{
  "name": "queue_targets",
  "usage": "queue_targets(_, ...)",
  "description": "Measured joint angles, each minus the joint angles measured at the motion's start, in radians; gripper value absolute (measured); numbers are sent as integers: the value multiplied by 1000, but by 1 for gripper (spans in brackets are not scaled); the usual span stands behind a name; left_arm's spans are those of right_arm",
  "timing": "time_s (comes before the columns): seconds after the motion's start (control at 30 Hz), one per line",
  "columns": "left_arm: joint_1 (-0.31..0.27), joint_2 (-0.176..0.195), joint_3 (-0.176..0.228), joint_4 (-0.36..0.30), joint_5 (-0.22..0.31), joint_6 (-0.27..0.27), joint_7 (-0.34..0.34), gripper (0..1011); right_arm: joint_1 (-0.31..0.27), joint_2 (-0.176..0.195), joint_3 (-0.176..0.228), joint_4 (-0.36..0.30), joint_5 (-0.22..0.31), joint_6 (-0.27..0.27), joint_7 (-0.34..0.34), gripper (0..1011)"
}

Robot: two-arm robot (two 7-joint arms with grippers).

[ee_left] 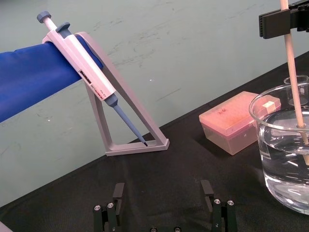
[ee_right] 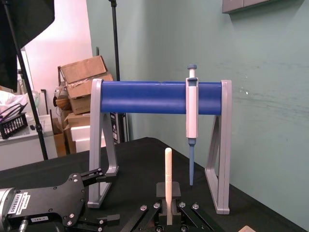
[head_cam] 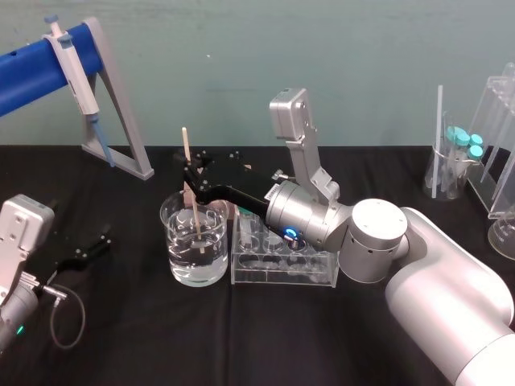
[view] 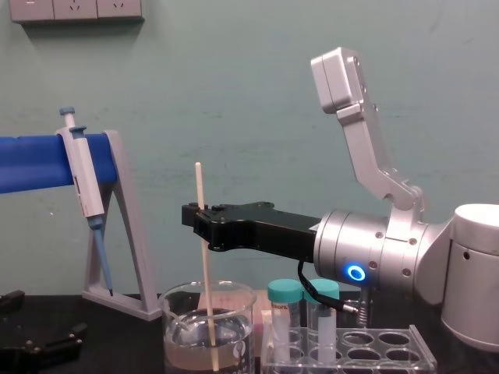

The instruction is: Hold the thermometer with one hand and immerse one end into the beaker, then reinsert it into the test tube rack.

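**Thermometer Held in the Beaker, Rack Ready Under the Wrist**

Closest in, the thick silver right arm [head_cam: 451, 273] is stretched forward over the table. The test tube rack [head_cam: 282, 273] is passed over by its wrist. That clear acrylic block has rows of round holes, and two teal-capped tubes [view: 283, 294] are stood in it. The rack is thus kept just behind the right gripper [head_cam: 191, 173], so only a short pull back would likely be needed for reinsertion.

Directly below the jaws the beaker [head_cam: 169, 233] is set, wide and clear, with clear liquid in its lower part. The jaws are clamped on the thermometer [view: 204, 265] high on its length, presumably so that the black fingers are kept out of the liquid. The thermometer is seen as a very thin pale cream rod, nearly upright with a slight lean. Its lower end is sunk in the liquid and its top is left standing above the jaws.

Off to that gripper's side, the left gripper [ee_left: 163, 198] is parked low, spread apart and empty. Farthest beyond, a pipette [head_cam: 76, 76] is hung on its grey stand [head_cam: 121, 121].
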Motion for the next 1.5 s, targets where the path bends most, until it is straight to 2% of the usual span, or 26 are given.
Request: queue_targets(1.5,0,0,0,0,0,0,0,1004,0,0,0,0,0,0,0,53)
